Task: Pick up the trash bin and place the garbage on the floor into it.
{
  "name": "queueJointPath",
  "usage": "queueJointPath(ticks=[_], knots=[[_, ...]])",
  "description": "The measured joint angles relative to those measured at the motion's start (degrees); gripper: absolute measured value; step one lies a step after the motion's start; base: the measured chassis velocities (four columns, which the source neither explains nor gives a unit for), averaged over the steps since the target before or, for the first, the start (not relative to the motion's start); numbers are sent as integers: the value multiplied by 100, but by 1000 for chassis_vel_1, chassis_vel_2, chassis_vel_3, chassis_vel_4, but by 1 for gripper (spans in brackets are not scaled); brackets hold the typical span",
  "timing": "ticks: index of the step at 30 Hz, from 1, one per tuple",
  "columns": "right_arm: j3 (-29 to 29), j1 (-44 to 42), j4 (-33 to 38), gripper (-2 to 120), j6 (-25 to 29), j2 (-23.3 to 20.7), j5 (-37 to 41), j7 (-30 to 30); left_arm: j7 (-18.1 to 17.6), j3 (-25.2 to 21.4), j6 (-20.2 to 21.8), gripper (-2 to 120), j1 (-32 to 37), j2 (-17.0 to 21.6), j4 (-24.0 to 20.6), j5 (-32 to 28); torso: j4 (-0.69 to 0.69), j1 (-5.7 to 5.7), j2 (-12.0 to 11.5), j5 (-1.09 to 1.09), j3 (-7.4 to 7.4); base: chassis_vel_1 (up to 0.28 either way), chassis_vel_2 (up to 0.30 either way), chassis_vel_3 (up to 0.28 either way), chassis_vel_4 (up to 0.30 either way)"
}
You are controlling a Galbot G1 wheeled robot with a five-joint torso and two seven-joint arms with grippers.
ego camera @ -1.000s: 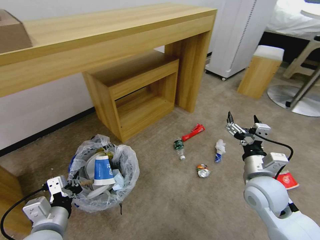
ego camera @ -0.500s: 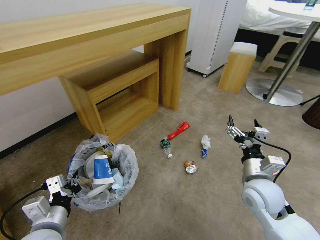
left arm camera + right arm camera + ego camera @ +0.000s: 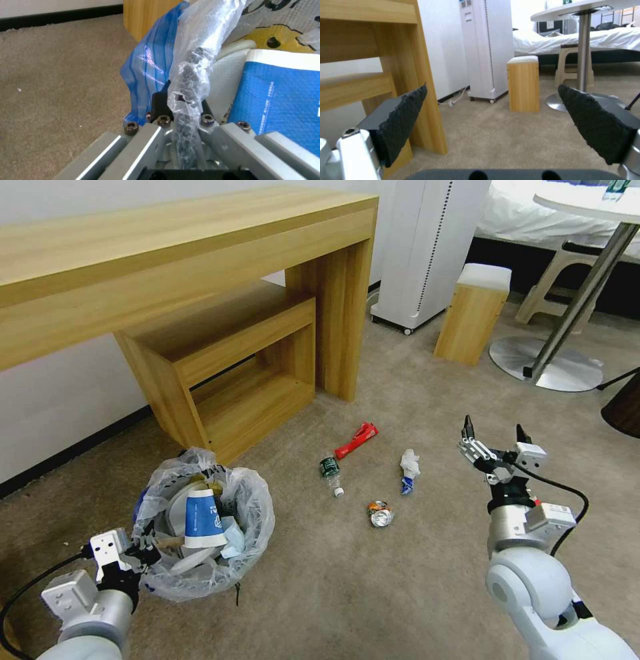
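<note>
Lower left of the head view: the left gripper [image 3: 143, 553] is pinching the near rim of the trash bin [image 3: 203, 530], jaws closed on the rim and its crinkly liner; the left wrist view is showing the bag plastic [image 3: 190, 75] running down between the closed jaws. The hold on the rim probably lets the bin travel with the robot to the litter instead of each piece being ferried across. The bin is sitting low at lower left, over the beige floor [image 3: 347, 593]; whether it is resting on the carpet or just lifted cannot be told. It is already holding a blue-and-white cup [image 3: 200, 517] and pale scraps. Above it, the wooden desk [image 3: 167, 253] is spanning the upper left, with a low shelf unit [image 3: 233, 367] tucked under it. Centre frame, the garbage is lying loose on the floor, well apart from the bin: green bottle [image 3: 329, 469], red packet [image 3: 357, 439] just above it, crushed can [image 3: 380, 515] lower down, white paper with a blue wrapper [image 3: 409, 471] to the right. Right of that cluster, the right gripper [image 3: 497, 444] is hovering with jaws spread wide and nothing between them, near the paper wad but clear of it, likely being kept open and free for picking. Judging by the layout, at least five pieces are awaiting collection.
</note>
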Motion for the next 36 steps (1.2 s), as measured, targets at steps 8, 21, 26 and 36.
queueJointPath(ticks=[8,21,26,36], knots=[[62,-186,94,100,26,167,-114,8,10,52,-17,0,-19,49,48,1,0,0,0,0,0,0,0,0,0],[126,-254,191,100,44,279,-179,-1,22,90,-19,0,46,86,-14,71,0,0,0,0,0,0,0,0,0],[160,-309,217,100,43,283,-201,-1,29,106,-22,0,76,48,-60,104,0,0,0,0,-1,-7,-10,-7,-9],[183,-324,227,100,70,253,-232,-17,38,76,-43,0,91,36,-94,109,-2,0,0,0,0,-47,-56,-47,-47]])
